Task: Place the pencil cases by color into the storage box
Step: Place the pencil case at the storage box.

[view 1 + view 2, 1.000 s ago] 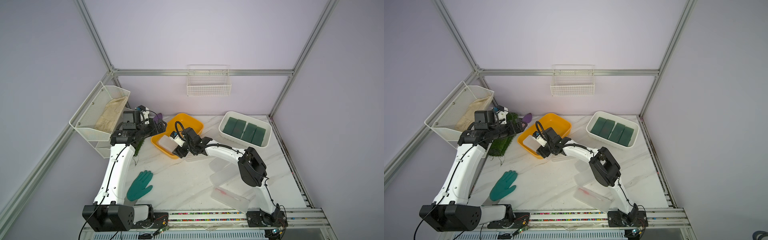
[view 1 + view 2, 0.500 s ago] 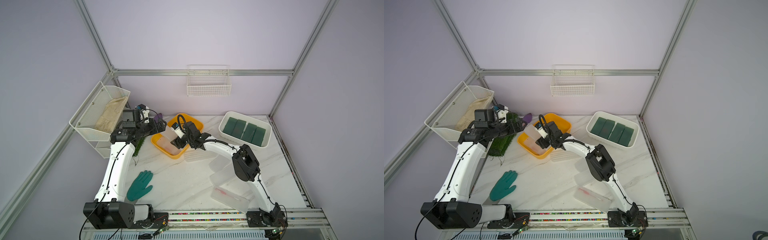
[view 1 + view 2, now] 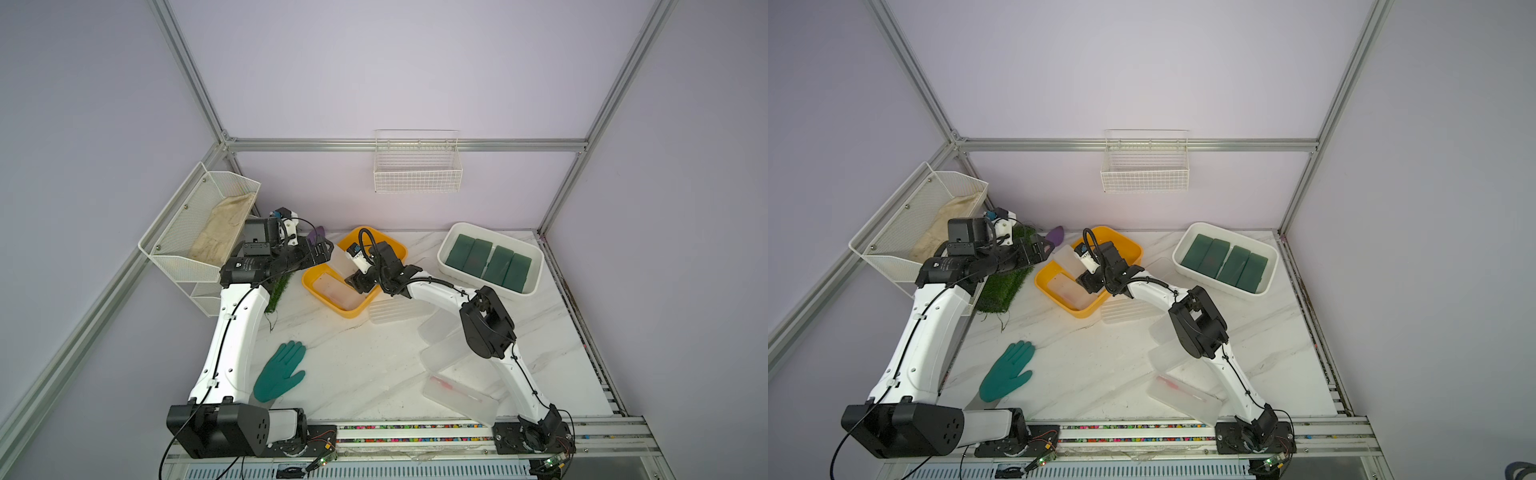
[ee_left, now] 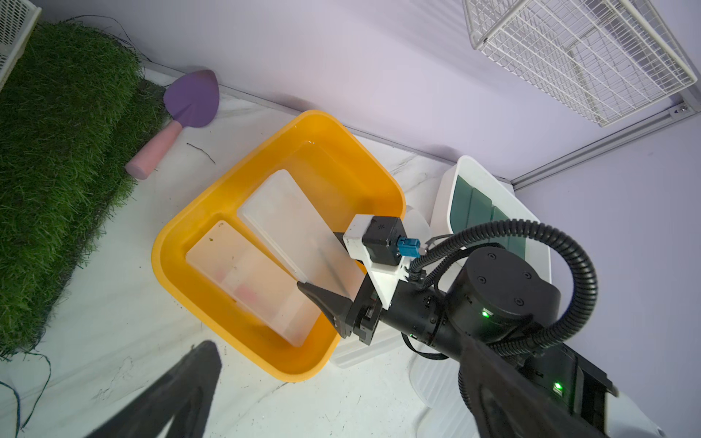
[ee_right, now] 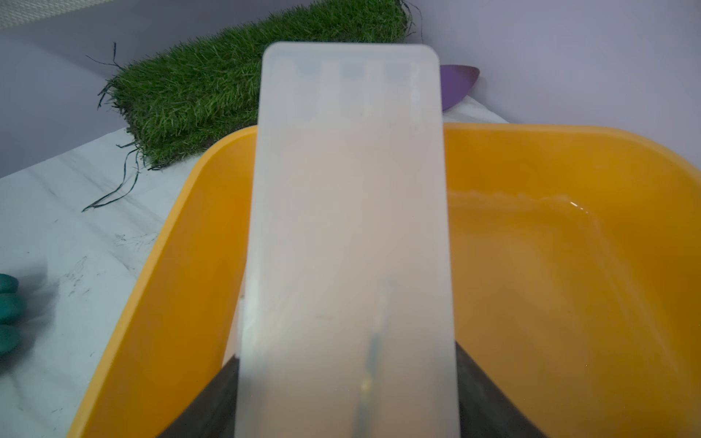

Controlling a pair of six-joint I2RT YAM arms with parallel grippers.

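Over bin [image 4: 164, 246], right tool [image 4: 320, 273] pinching frosted case [image 4: 288, 223]

Both arms pair glossy white shells with black joints. The left arm [image 3: 237, 332], lower left in a top view, has a thin black cable clipped along its screw-dotted link and a black base block [image 3: 232, 428] with a ring of holes. Lower right in the left wrist view, the right arm [image 4: 504, 288] shows a ribbed black hose [image 4: 531, 231], green lights [image 4: 484, 313], a blue plug [image 4: 407, 244], and tapered black fingers [image 4: 326, 303] on the right gripper [image 4: 311, 267].
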